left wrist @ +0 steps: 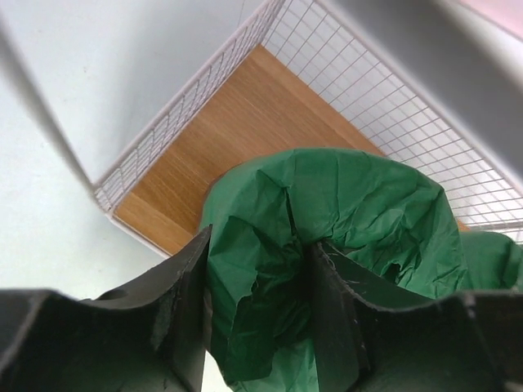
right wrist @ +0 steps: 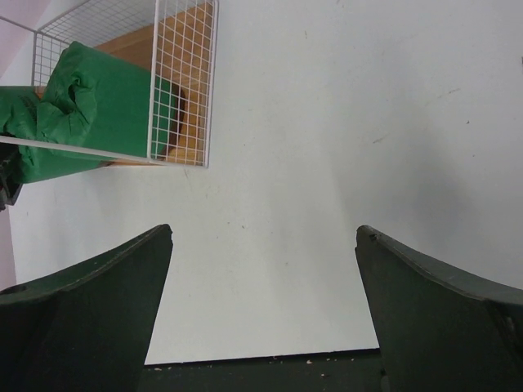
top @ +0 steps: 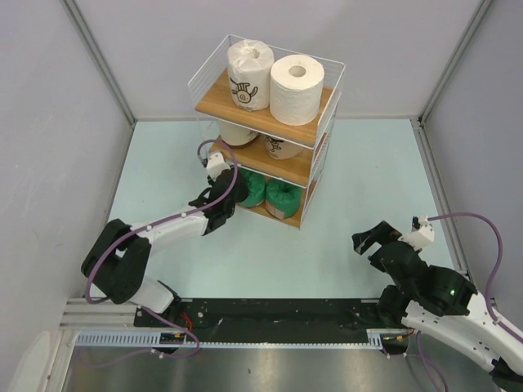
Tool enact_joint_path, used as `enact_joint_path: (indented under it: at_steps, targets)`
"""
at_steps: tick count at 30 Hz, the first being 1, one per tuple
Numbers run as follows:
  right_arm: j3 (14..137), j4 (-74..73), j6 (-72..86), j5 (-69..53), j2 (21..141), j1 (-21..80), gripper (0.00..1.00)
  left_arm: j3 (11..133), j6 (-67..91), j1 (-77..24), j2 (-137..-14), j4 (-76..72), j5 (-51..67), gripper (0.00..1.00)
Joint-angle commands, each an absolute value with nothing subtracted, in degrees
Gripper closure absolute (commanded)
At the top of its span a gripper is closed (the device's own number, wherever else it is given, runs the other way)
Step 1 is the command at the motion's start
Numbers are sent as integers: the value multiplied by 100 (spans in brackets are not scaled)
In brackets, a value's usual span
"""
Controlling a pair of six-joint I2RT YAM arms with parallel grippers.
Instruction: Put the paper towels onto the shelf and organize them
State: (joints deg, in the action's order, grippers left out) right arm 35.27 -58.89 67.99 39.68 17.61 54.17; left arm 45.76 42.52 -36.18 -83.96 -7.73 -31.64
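The shelf (top: 214, 100) stood near the middle of the tabletop's (top: 351, 180) far edge. On its top board the logo-wrapped white roll (top: 249, 75) at the left end and the plain white roll (top: 297, 88) at the right end both stood upright, with long axes vertical and core holes facing up. On the middle board the left beige roll (top: 237, 135) and the right beige roll (top: 283, 149) were mostly hidden, so their orientation could not be told.

On the bottom board the two green rolls sat side by side. The left fingers (top: 222, 200) (left wrist: 184, 318) were clenched on the left green roll (top: 252, 189) (left wrist: 327, 204) at the board's left end. One finger lay outside the wrapper and the other was pressed into the tucked hollow. That end faced the wrist, and the long axis ran along the fingers. Whether it stood fully upright was unclear. The right green roll (top: 284, 196) (left wrist: 498, 261) (right wrist: 90, 106) touched it.

The right fingers (top: 365, 239) (right wrist: 98, 310) were spread wide and held nothing. They hung above bare tabletop right of its middle, well apart from the shelf.
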Motion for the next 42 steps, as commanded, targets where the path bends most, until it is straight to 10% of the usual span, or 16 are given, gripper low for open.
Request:
enact_joint_path:
  at_steps: [1,13,25,42]
  targets:
    - [3718,-5915,6979,4201,1714,5449,0,4948,4447,-3595,-8621,-1301,-3076,51]
    - [3718,-5898,6970,4201,1731,5449,0,4887,4851,-3586,-8692,-1345,-3103,48]
    - [3718,-5898,6970,4219,1740,5458,0,4825,4966,-3586,-8552,-1161,-3050,16]
    - [3709,-5828,6891,4228,1819,5467,2,4228,5028,-3586,-6962,-747,-3067,9]
